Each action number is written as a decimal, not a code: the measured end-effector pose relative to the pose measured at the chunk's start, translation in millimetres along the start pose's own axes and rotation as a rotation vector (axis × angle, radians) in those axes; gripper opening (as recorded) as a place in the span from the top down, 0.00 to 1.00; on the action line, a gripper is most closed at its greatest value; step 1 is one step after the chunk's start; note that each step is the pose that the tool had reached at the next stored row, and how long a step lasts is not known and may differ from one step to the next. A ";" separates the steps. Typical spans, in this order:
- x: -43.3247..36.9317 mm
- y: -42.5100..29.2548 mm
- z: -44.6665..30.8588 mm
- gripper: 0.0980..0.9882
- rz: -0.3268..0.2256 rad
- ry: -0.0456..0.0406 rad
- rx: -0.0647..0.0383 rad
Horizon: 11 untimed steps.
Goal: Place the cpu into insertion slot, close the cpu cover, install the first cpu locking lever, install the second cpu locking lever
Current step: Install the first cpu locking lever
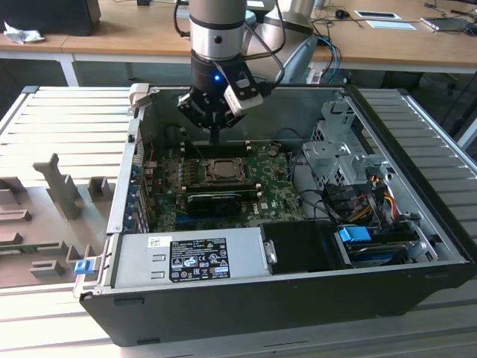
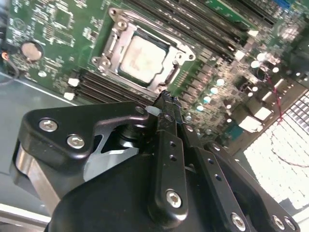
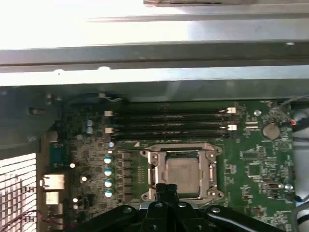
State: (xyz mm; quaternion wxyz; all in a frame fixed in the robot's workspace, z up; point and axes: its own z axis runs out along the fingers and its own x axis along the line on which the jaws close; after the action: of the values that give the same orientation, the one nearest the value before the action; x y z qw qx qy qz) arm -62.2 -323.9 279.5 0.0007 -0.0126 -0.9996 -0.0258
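Hand [image 1: 215,138] is positioned inside the open computer case [image 1: 298,306], low over the green motherboard [image 1: 272,179]. The case is set on a grey ribbed tabletop [image 1: 67,119]. In both wrist views the hand [image 2: 165,96] [image 3: 166,187] is seen clenched: the two black fingers are pressed together at the tips, and nothing is gripped between them. The tips are located just beside one edge of the processor socket; whether the board is touched cannot be determined.

The cpu [image 1: 222,170] is seated flat in the socket, its dull silver top facing up [image 2: 142,57] [image 3: 182,170]. The cpu cover [image 2: 115,39] [image 3: 155,166] is folded down around it, so that the chip is exposed through the square window. Whether the locking levers are latched cannot be determined.

Long black memory slots [image 3: 169,125] [image 2: 193,29] are arranged parallel to the socket on its far side. A round coin battery [image 3: 272,129] [image 2: 31,50] is mounted on the board, apart from the socket. In the exterior view, a grey power supply [image 1: 186,257] is fitted along the near wall of the case, and a metal drive cage [image 1: 335,153] is fitted toward the exterior view's right.
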 end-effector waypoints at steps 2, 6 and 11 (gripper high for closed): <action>7.2 -0.2 0.4 0.99 -0.001 0.0000 0.000; 22.7 -0.7 3.4 0.99 -0.004 -0.0012 0.000; 33.7 -1.3 8.2 0.99 -0.006 -0.0017 0.000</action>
State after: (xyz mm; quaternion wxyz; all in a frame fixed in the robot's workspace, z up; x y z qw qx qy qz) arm -95.9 -323.8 271.3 -0.0002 -0.0098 -0.9996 -0.0259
